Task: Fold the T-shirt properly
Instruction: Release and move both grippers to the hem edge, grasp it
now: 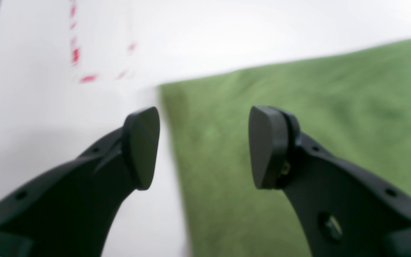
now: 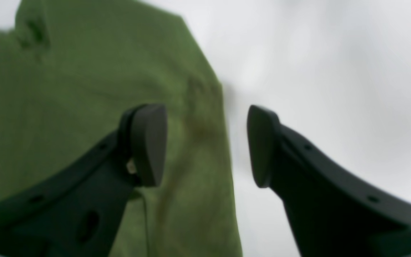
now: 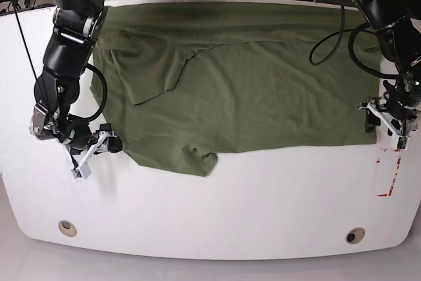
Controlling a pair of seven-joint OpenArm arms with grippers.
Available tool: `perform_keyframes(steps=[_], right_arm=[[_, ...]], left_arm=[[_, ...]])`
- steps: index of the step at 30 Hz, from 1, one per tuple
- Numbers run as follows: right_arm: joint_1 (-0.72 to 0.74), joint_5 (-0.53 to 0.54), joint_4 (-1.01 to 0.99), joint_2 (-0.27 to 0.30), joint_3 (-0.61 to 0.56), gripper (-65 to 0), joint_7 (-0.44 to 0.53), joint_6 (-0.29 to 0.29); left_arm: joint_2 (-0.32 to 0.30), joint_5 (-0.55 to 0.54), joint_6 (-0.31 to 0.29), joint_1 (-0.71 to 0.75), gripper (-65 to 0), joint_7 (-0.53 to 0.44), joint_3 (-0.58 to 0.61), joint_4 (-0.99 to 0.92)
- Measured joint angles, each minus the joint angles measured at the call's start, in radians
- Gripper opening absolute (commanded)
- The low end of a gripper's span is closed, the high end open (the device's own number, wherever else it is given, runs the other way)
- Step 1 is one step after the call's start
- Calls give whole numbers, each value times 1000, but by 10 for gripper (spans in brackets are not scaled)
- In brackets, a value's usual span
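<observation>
White table (image 3: 217, 195) with rounded corners fills the base view, with cables and dark floor showing along the top edge behind it.

Going left to right in that view: the right gripper (image 3: 92, 151) sits low over bare table just beside the shirt's left edge. Its wrist cam shows the jaws spread wide with nothing between them, one fingertip (image 2: 148, 144) over green cloth and the other over white table. That view is blurry, so seams are hard to read, and you can't tell if the fingers touch the fabric.

The T-shirt (image 3: 243, 83) is spread across the back half of the table, long axis running left-right. A fold in its left part overlaps the body, and a rumpled flap hangs toward the front edge near the middle. I can't make out the collar, and the top edge blends into shadow at the table's far rim.

The left gripper (image 3: 389, 123) is at the shirt's right front corner, jaws also apart and empty, straddling the cloth edge in its own view (image 1: 204, 148). Some red marks (image 3: 389, 176) are on the table just in front of it, smeared by blur in the wrist shot.
</observation>
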Motion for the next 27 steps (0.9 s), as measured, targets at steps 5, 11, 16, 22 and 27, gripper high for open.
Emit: perform_keyframes(steps=[5, 11, 16, 22, 27], right_arm=[[60, 0, -159, 8, -65, -309, 108, 0], [108, -3, -316, 29, -165, -309, 231, -4], [108, 2, -363, 20, -215, -309, 300, -4], [109, 4, -363, 1, -242, -404, 305, -4], [108, 4, -364, -18, -241, -520, 302, -3]], left_arm=[[-13, 31, -6, -22, -283, -45, 2, -69], [-38, 35, -3, -49, -283, -72, -2, -114], [-49, 35, -4, -51, -283, -75, 0, -116], [-52, 35, -4, -55, -279, -75, 1, -116], [-52, 37, -3, -66, -271, -72, 2, -117]])
